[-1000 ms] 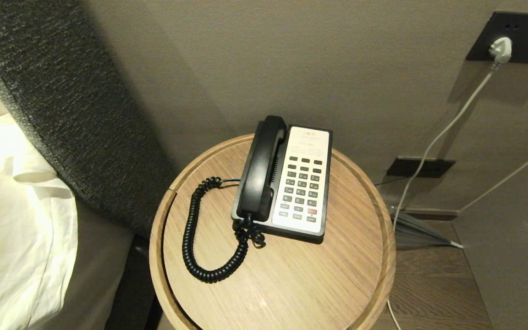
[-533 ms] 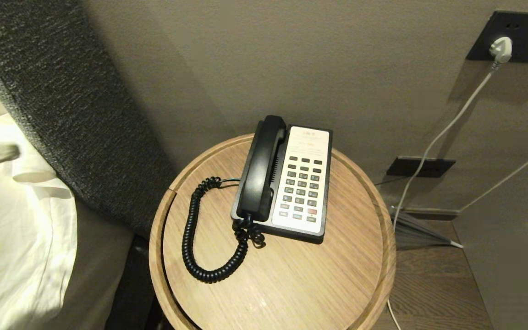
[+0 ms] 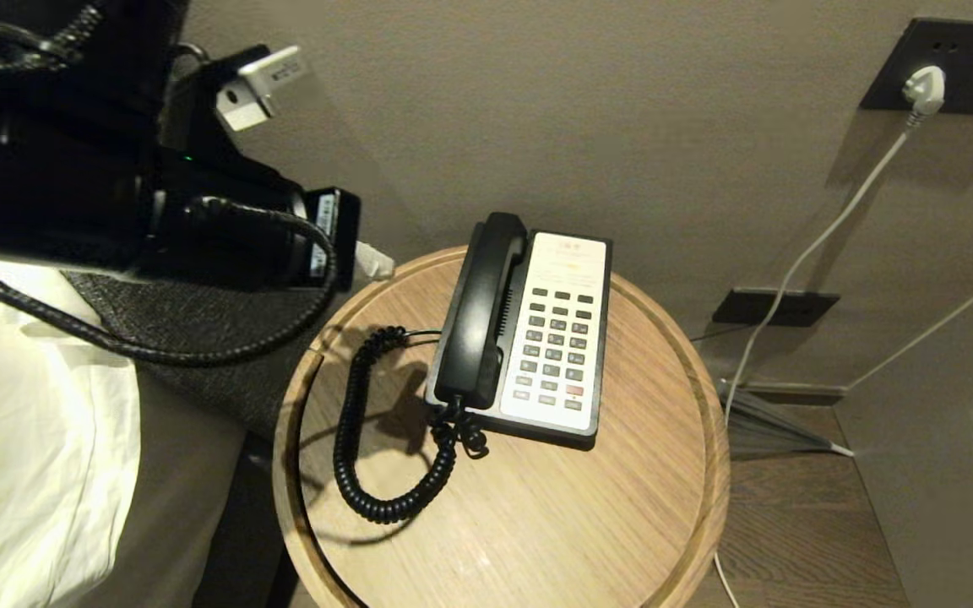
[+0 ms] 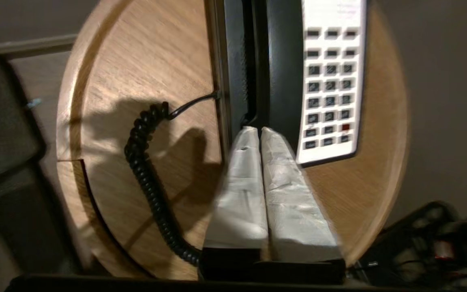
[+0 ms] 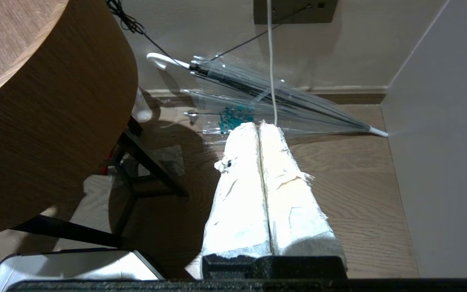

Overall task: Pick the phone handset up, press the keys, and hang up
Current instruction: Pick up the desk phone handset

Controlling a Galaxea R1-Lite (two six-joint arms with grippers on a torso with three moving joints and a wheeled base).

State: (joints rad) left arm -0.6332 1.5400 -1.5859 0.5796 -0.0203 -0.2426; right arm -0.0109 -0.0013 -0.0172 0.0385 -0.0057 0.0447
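Black plastic forms the long phone handset (image 3: pixel 486 308), a smooth receiver with blocky ear and mouth ends that lies seated in its cradle along the left side of the rectangular black-and-white phone base (image 3: pixel 560 338), whose pale faceplate carries rows of small dark keys and one red key. A glossy black coiled cord (image 3: pixel 360 439) loops from the handset's near end across the round, pale wood-grained side table (image 3: pixel 537 523) with its raised rim. The left gripper (image 4: pixel 260 130), its two tapered fingers wrapped in white tape and pressed together with nothing between them, hangs above the table's left rear edge, apart from the handset. The right gripper (image 5: pixel 258 125), likewise wrapped and closed on nothing, hangs low beside the table over the wooden floor, near a folded clear plastic umbrella (image 5: pixel 266 95).
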